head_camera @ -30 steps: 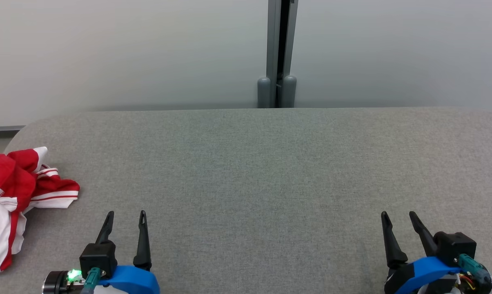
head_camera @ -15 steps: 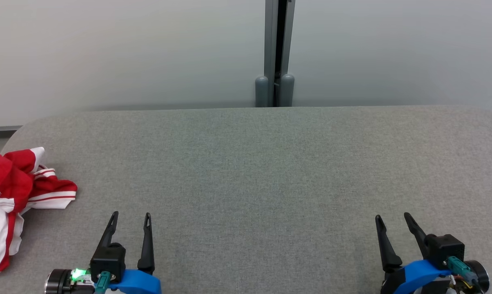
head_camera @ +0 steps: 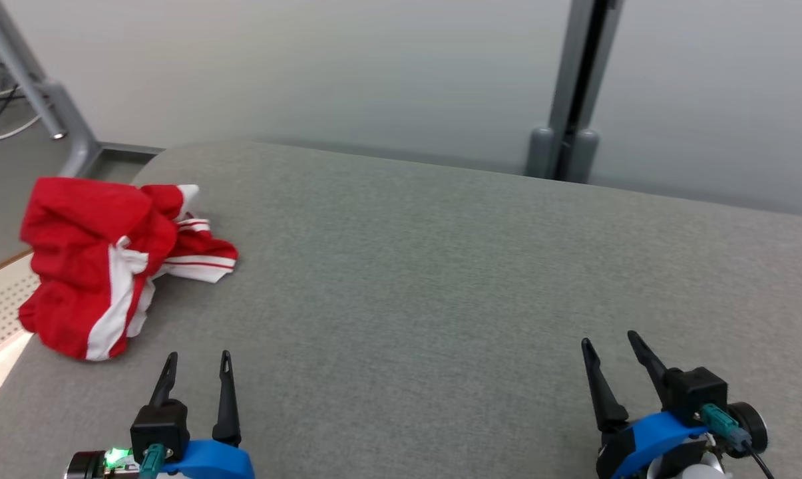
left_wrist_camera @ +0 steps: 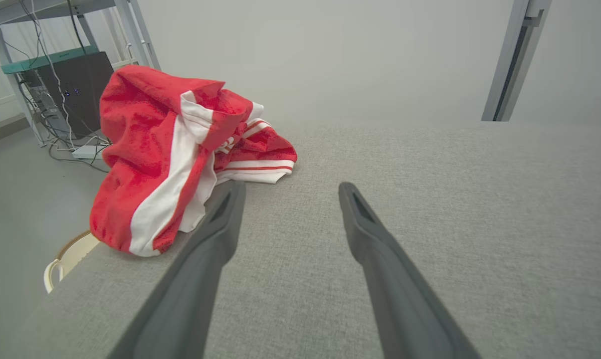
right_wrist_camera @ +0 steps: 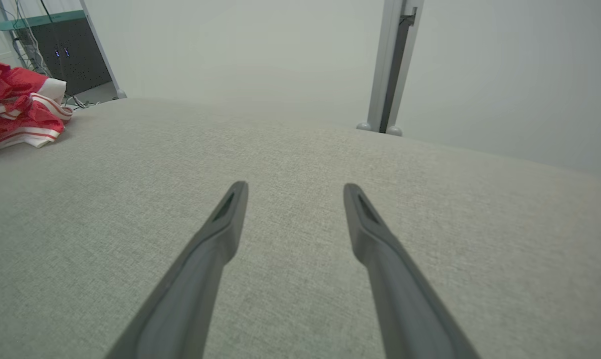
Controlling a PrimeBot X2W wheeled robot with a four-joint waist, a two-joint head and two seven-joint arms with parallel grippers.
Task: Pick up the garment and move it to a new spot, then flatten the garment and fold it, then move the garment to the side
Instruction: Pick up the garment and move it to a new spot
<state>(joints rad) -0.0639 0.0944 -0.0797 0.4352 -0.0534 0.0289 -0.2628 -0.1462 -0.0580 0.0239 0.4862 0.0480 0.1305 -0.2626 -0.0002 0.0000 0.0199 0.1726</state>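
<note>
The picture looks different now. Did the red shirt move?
No. The shirt still lies at the table's left corner; the whole picture shifted, so the camera turned.

A lab-like room: grey cloth-topped table [head_camera: 440, 279]; pale partition wall [head_camera: 341, 66]; cabled equipment rack [left_wrist_camera: 76, 85].

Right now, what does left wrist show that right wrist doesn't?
Left wrist: the crumpled red-and-white garment whole, draped over the edge of the grey fabric tabletop, a cream curved rim below it, the left fingers spread. Right wrist: the right fingers spread, the grey post down to its rounded feet. Both: the tabletop, part of the garment, the post, a dark cabinet with cables.
</note>
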